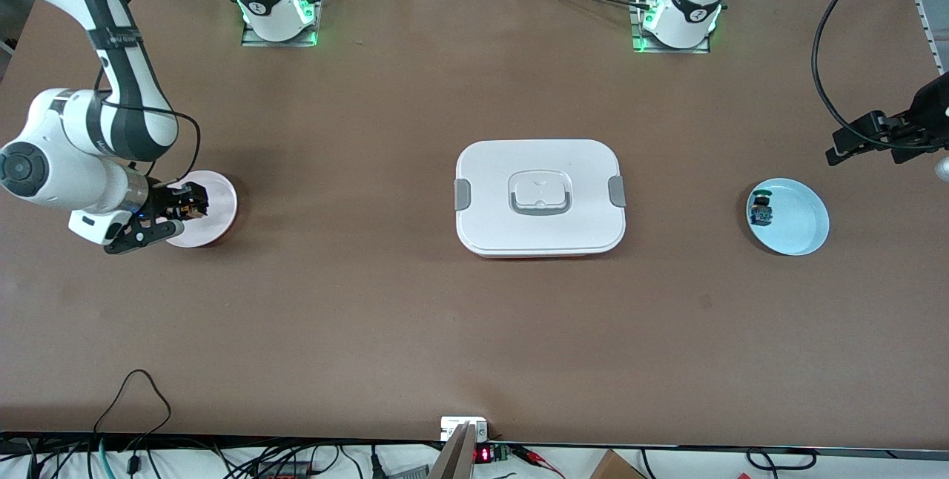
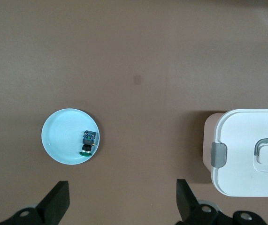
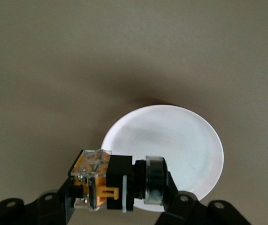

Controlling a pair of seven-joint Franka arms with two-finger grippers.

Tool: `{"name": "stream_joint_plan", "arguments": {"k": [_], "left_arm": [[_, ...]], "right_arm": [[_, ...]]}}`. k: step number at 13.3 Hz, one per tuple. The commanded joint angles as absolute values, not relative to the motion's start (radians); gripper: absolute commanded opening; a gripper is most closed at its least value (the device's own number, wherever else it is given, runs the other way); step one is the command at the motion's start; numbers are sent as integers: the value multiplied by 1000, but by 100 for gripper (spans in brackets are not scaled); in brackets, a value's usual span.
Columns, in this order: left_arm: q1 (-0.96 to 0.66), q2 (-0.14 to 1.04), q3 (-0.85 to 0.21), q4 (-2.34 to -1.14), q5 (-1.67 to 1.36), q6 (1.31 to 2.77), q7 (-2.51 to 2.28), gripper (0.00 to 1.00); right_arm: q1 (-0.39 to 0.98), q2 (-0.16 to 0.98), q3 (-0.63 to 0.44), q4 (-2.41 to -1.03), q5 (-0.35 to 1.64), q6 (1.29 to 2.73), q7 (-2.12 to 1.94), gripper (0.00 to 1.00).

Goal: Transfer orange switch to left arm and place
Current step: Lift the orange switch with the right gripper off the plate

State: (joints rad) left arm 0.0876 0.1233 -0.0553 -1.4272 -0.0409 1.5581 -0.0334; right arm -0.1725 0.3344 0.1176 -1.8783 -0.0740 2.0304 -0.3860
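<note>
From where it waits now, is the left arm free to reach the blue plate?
Probably yes: the left gripper waits open at the table's edge by the blue plate, with only bare table between; the box sits mid-table, aside.

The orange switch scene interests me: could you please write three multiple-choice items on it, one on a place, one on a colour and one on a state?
1. Where is the box?
A. Mid-table, between the two plates
B. On the light blue plate
C. Beside the right arm's base

2. What colour is the plate under the blue component with the green cap?
A. Red
B. Light blue
C. Black

3. What is the right gripper doing?
A. Hanging open over the box
B. Resting open on the bare table
C. Holding the orange switch over the white plate

Answers:
1. A: the front view shows the box centred, with the white plate toward the right arm's end and the light blue plate toward the left arm's end.
2. B: the component lies in the light blue plate.
3. C: the right wrist view shows the switch between the fingers above the plate.

The left gripper waits open.
</note>
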Motion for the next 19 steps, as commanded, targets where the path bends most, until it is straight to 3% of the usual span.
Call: {"name": "stream_joint_plan", "arguments": {"k": [1, 4, 9, 13, 16, 19], "left_arm": [[97, 135, -58, -1399, -60, 1549, -9, 100], [101, 137, -58, -1399, -58, 1549, -9, 100], [104, 133, -55, -1394, -98, 1549, -12, 100], [141, 135, -51, -1396, -241, 1546, -11, 100], [185, 164, -49, -1401, -347, 1533, 36, 100], [213, 208, -54, -1417, -350, 1459, 103, 100]], "right_arm": [[-172, 299, 173, -1757, -16, 1848, -385, 4], [-164, 262, 219, -1660, 113, 1728, -387, 1], [-146, 195, 379, -1608, 240, 1735, -483, 1], [-104, 169, 411, -1605, 556, 1744, -595, 1], [-25, 167, 414, -1605, 592, 1857, -815, 1], [44, 179, 417, -1606, 795, 1965, -897, 1]]}}
